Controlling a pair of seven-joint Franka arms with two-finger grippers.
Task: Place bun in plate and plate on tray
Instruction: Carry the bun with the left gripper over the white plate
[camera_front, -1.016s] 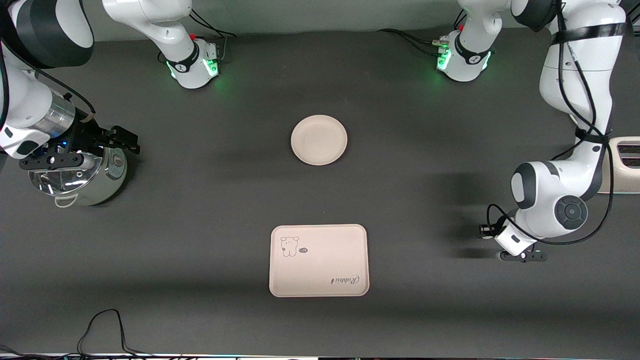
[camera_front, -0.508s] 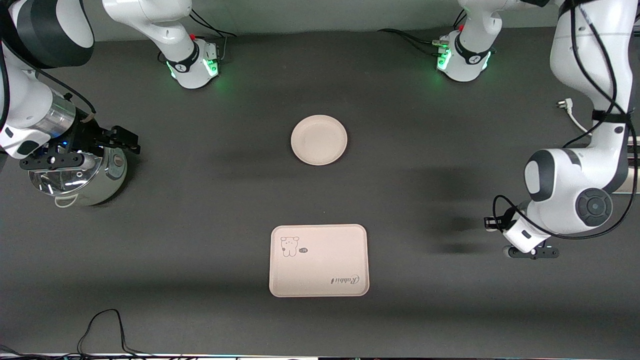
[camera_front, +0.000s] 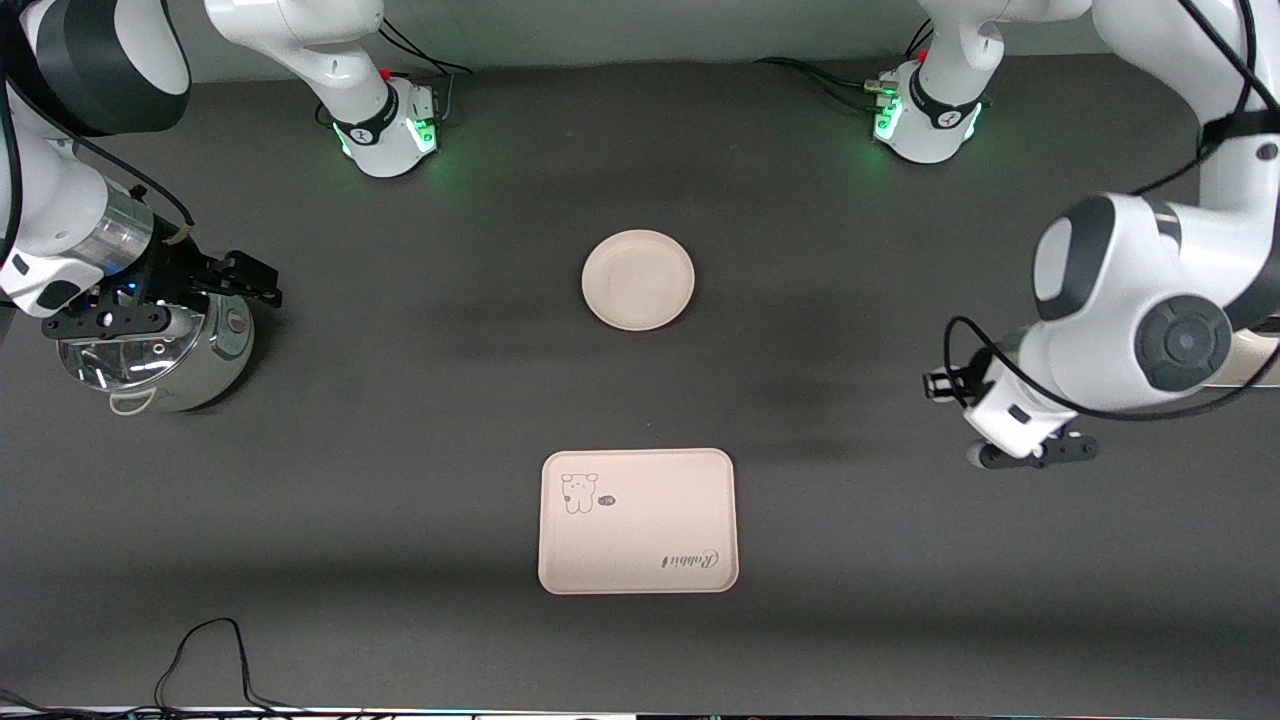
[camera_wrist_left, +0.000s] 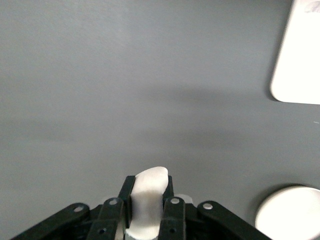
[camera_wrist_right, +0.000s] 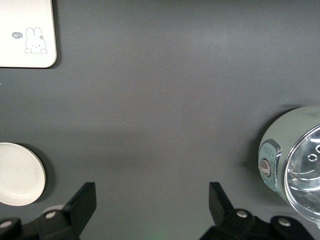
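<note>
Tray (camera_front: 638, 520) with "Rabbit" script

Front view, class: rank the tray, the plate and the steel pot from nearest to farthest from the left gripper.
1. The tray, toward the table's middle, nearest the left gripper, which is shut on the bun.
2. The plate, farther from the front camera than the tray.
3. The steel pot, at the right arm's end.

My left gripper (camera_wrist_left: 148, 220), pinching the bun (camera_wrist_left: 147, 197), has risen and swung from the table's (camera_front: 400, 400) edge toward the middle, now nearer the plate (camera_front: 638, 279).
</note>
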